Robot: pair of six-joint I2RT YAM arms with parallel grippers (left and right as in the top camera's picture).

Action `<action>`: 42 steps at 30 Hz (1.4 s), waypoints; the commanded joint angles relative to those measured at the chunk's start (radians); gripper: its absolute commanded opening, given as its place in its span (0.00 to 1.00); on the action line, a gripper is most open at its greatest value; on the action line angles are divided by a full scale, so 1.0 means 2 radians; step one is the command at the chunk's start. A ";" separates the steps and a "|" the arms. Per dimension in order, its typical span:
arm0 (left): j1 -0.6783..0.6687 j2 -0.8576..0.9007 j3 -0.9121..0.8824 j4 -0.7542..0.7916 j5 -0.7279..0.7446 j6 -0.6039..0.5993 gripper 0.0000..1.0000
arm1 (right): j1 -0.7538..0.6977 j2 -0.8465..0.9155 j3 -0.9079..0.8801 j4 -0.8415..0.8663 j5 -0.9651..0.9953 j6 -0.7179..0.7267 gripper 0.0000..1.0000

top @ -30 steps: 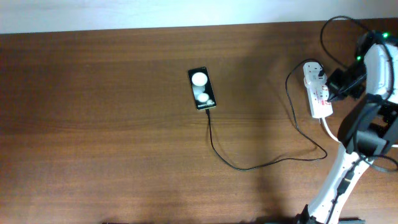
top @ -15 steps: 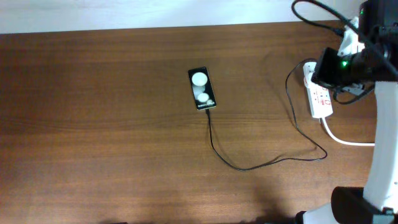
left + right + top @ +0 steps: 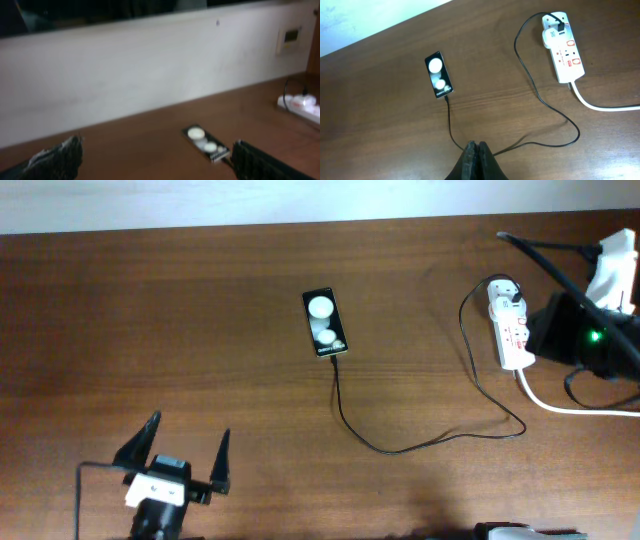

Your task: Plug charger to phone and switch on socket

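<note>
One phone (image 3: 323, 322) lies on brown table (image 3: 150, 330), wall (image 3: 150, 75) behind.

A robotics lab or test room is suggested rather than a home. A broad table (image 3: 150, 330) of dark wood grain is set against a plain white wall (image 3: 150, 75), on which a small control panel (image 3: 290, 35) is mounted. A dark strip (image 3: 100, 7), possibly a window, is seen above. A robot arm (image 3: 590, 340) with a lit green lamp is placed at the table's edge.
</note>
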 commanded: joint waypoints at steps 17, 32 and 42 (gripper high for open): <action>0.001 -0.001 -0.241 0.212 -0.087 -0.002 0.99 | 0.004 -0.115 0.001 -0.003 -0.003 -0.005 0.04; 0.001 0.001 -0.241 0.182 -0.087 -0.002 0.99 | 0.004 -0.114 0.001 -0.003 -0.003 -0.005 0.99; 0.001 0.001 -0.241 0.182 -0.087 -0.002 0.99 | 0.004 -0.116 0.001 -0.003 -0.003 -0.005 0.99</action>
